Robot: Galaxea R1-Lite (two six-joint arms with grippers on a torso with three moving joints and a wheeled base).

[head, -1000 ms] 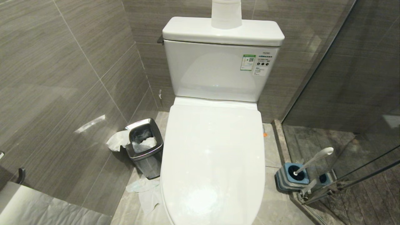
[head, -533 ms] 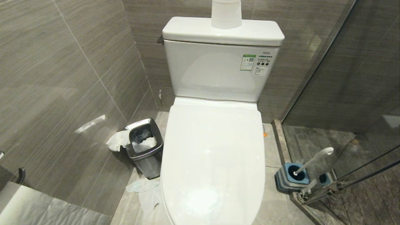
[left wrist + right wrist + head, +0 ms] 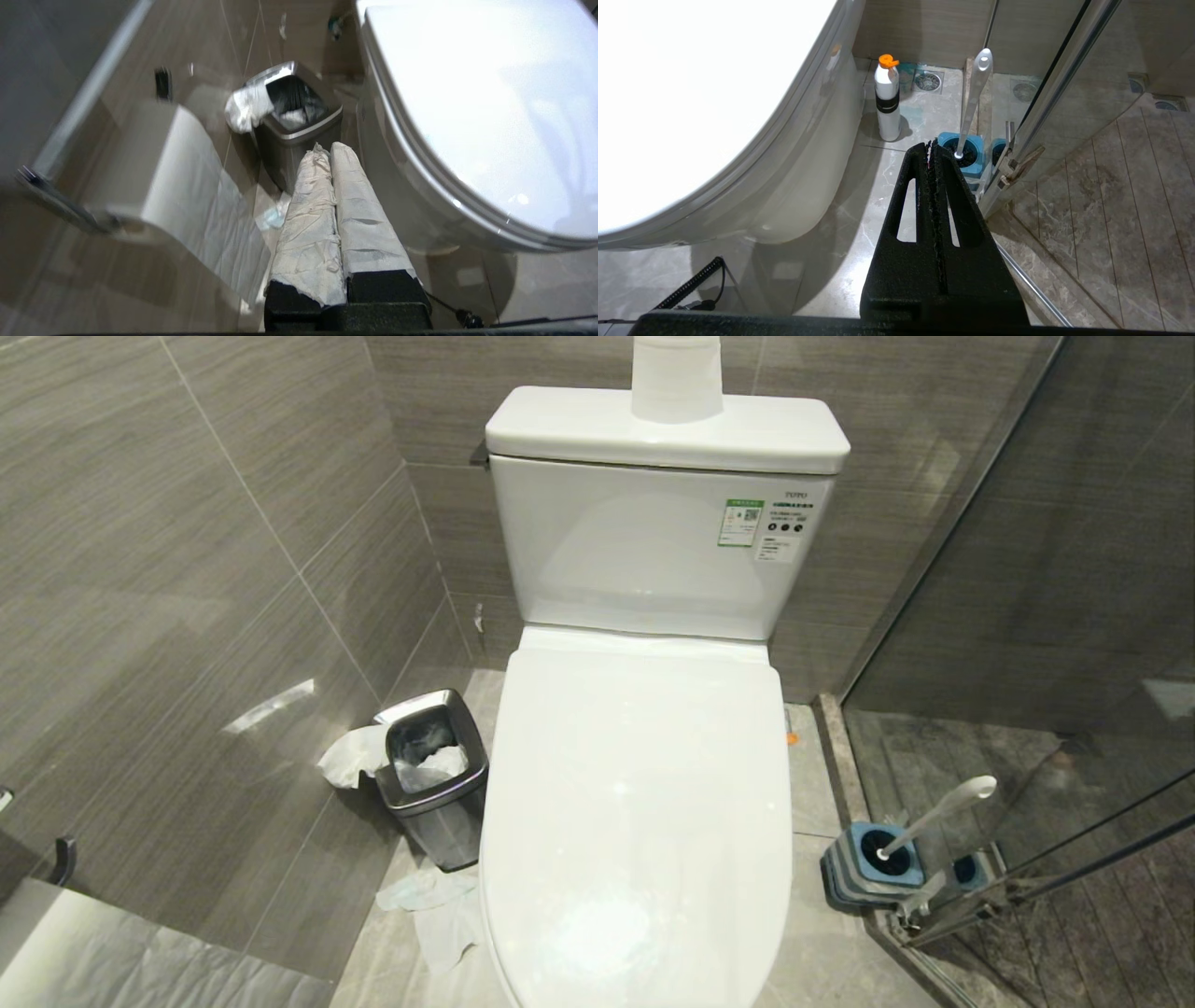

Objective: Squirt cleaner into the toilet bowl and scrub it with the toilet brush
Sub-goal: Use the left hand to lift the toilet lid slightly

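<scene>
Toilet bowl (image 3: pixel 635 821) sits dead centre against the back wall, lid down, so the basin is covered. Tank behind it carries a green-white sticker (image 3: pixel 740 523); a white roll (image 3: pixel 676 378) stands on the tank lid. Toilet brush (image 3: pixel 934 814) is parked in its blue-and-grey holder (image 3: pixel 864 877) on the floor to the toilet's right, by the glass shower door, handle leaning away from the toilet. Cleaner bottle (image 3: pixel 887 100), white with orange cap, stands upright on the floor close beside the toilet base, same side as the brush. Small steel bin (image 3: pixel 431 775) is just left of the toilet, tissue spilling around it. Left gripper (image 3: pixel 325 149), fingers wrapped in pale tape, clenched on nothing, held back in front of the toilet, well short of the bin. Right gripper (image 3: pixel 932 145) also clenched empty, on the brush side, apart from brush and bottle.
</scene>
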